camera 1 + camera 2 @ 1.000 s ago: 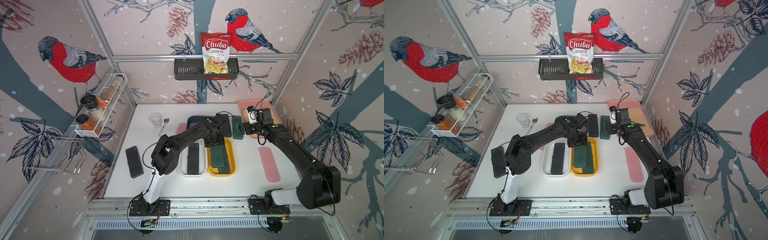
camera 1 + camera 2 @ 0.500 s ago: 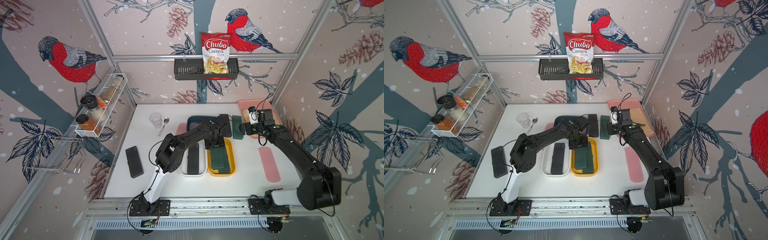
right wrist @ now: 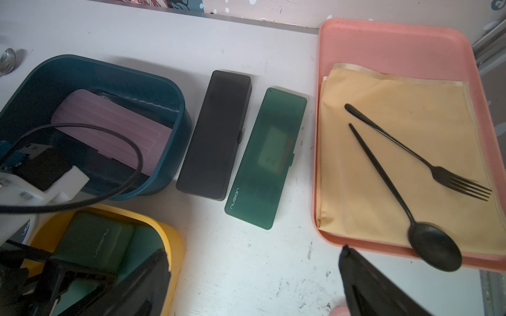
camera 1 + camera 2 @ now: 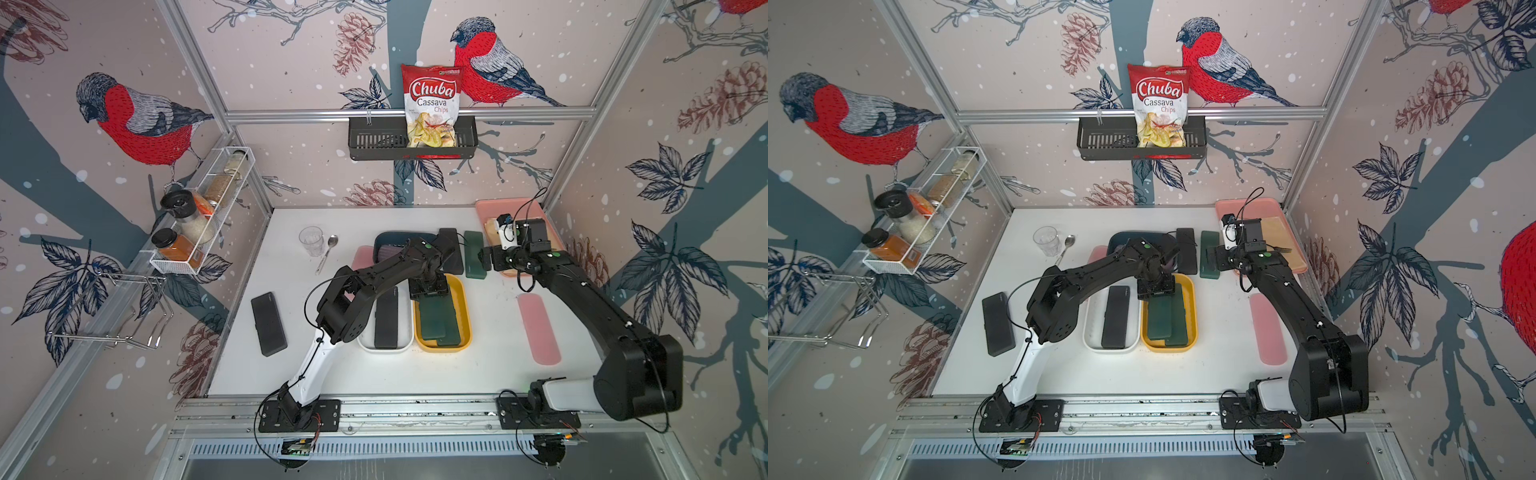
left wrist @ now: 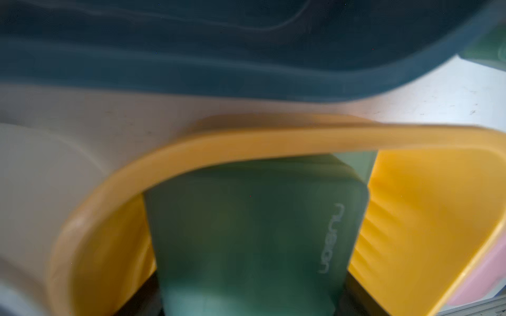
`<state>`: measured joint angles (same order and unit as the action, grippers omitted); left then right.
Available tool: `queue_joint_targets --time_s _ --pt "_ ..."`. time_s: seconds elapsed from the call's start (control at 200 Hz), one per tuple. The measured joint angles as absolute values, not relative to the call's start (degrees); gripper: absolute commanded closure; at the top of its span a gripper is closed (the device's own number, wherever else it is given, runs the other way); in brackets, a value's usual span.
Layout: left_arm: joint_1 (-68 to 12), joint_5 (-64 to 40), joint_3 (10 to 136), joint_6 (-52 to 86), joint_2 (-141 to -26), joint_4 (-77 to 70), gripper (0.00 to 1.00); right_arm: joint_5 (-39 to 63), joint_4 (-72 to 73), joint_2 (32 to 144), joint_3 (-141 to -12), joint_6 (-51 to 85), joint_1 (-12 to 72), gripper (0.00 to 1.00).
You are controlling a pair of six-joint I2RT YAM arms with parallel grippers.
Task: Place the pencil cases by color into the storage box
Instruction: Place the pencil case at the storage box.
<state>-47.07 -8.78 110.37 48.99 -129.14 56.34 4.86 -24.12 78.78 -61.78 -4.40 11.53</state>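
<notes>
Left gripper [image 4: 430, 293] moves over yellow tub [image 5: 273, 136], clamped on green case [image 5: 246, 232]; right gripper [image 4: 485, 258] spread, empty. We count 5 loose cases [image 4: 538, 328] remaining.

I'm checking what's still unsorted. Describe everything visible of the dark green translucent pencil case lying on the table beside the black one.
The dark green translucent pencil case is a long, flat, round-cornered plastic-looking box, closed, with a pale wordmark at one end and a small clasp on one long side. A lighter rectangle shows through its lid. It lies flat on the white table, parallel to the black pencil case, apart from the large pink tray; nothing rests on it or grips it.
</notes>
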Motion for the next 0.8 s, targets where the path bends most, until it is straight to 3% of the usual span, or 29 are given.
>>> queue_joint_targets --time_s 0.215,0.8 --pt "-47.07 -8.82 111.33 48.12 -130.19 56.51 0.35 4.97 -24.08 78.78 -61.63 -4.4 11.22 0.0" --pt "-47.09 -8.99 113.78 47.57 -132.55 57.58 0.19 5.21 -24.08 78.74 -61.43 -4.4 10.24 0.0"
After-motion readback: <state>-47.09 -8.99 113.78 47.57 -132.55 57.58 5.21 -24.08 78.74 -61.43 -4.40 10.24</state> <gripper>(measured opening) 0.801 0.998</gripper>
